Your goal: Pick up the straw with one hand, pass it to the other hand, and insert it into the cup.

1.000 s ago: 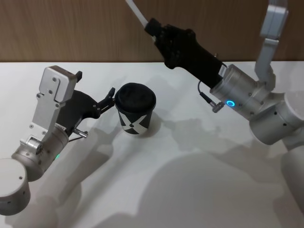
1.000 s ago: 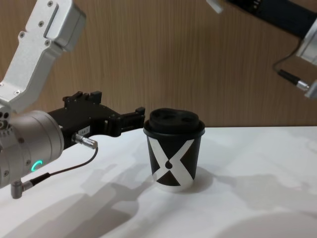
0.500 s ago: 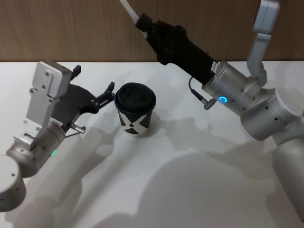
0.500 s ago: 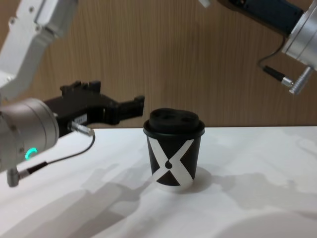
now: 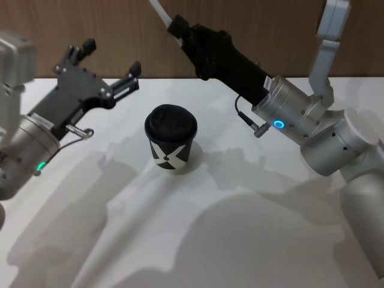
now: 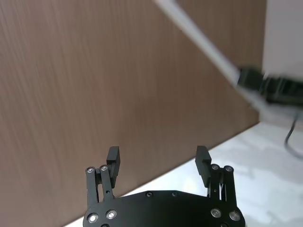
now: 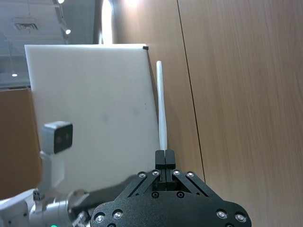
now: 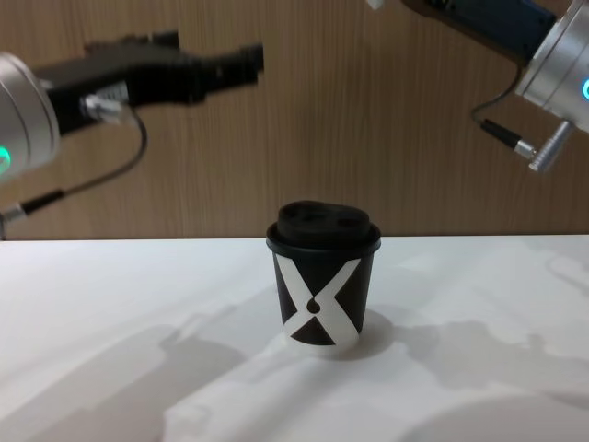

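while right gripper (image 5: 175,27) holds, straw (image 5: 159,11) (white) slants up-left.

The cup (image 5: 170,139) stands upright on the table (image 5: 240,240), a little left of its middle. The left gripper (image 5: 112,56) hangs in the air to the cup's left and farther back — well apart from it, fingers spread with nothing between them. The right gripper (image 5: 178,27) is raised beyond the cup, its arm coming in from the right. The straw (image 5: 158,10) is pinched between its fingertips and juts up and leftward. A wall (image 5: 270,36) stands behind the table's far edge.

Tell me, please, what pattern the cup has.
The cup is black with a white X, clearest in chest view.
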Controlling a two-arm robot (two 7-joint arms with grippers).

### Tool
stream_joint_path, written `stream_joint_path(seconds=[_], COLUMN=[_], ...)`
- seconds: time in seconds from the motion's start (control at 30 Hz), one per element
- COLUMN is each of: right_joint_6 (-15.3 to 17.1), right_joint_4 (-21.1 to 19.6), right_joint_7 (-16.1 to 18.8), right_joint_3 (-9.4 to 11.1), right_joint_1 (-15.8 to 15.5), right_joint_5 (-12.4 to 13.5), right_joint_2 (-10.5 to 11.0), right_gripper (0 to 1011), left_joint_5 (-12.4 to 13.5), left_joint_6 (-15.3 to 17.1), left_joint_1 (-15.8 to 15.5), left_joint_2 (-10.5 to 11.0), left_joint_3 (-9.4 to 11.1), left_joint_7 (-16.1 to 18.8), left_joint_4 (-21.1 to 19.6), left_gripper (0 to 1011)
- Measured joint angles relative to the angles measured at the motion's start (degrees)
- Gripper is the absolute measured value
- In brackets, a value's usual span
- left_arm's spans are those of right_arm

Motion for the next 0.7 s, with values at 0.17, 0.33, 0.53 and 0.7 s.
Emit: stream_joint_path(seconds=[0.17,0.33,0.53,0.7], right_joint_6=[0.03,0.07,0.08,0.08], right_joint_4=[0.13,0.21,0.25,0.30], right_joint_7=[0.07,0.11,0.13,0.17], right_joint_3=[-0.06,-0.10,-0.13,-0.15], right_joint_1=[0.11,0.16,0.19,0.22], right_joint_5=[0.10,0.17,0.20,0.22], right_joint_2=[-0.07,-0.11,-0.13,-0.15], right_gripper=[4,4,5,4], left_joint_5=[-6.29,-11.11,-17.25,-23.06], left_joint_6=[-0.48,-0.48,0.37,1.95], left_joint_1=[-0.11,-0.23,-0.47,-0.84], left_joint_2=[0.49,0.63,0.60,0.37], left_joint_3=[-2.82,-4.72,-6.63,-7.92], left_joint_7=[-4.29,-7.00,-9.88,-12.05], left_joint_4=[-2.46,-3.77,-4.73,-4.99], left_gripper=[1003,1003,1003,1003])
